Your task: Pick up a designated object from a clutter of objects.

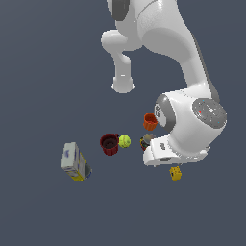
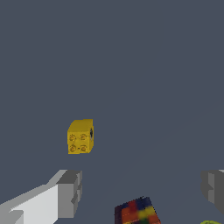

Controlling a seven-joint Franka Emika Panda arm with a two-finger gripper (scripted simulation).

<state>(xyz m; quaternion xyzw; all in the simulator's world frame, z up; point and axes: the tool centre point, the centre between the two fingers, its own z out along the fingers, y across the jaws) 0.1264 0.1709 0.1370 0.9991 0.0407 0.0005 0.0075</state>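
The designated object, a tiny yellow brick (image 1: 175,173) with studs (image 2: 80,136), lies alone on the dark floor. My gripper (image 2: 142,190) is open, with nothing between its grey fingers (image 2: 70,192). The brick lies beyond the fingertips, off the gap's centre line and closer to one finger. In the exterior view the arm's white hand (image 1: 166,154) hovers just beside the brick, toward the top of the picture, and hides the fingers. The multicoloured cube (image 1: 145,141) stands close by the hand (image 2: 136,211).
The clutter lies toward the exterior view's left of the hand: an orange cup (image 1: 150,121), a yellow-green ball (image 1: 124,141), a dark red cup (image 1: 109,143), and farther off a white-blue-yellow carton (image 1: 75,162). The robot's base (image 1: 123,85) stands behind.
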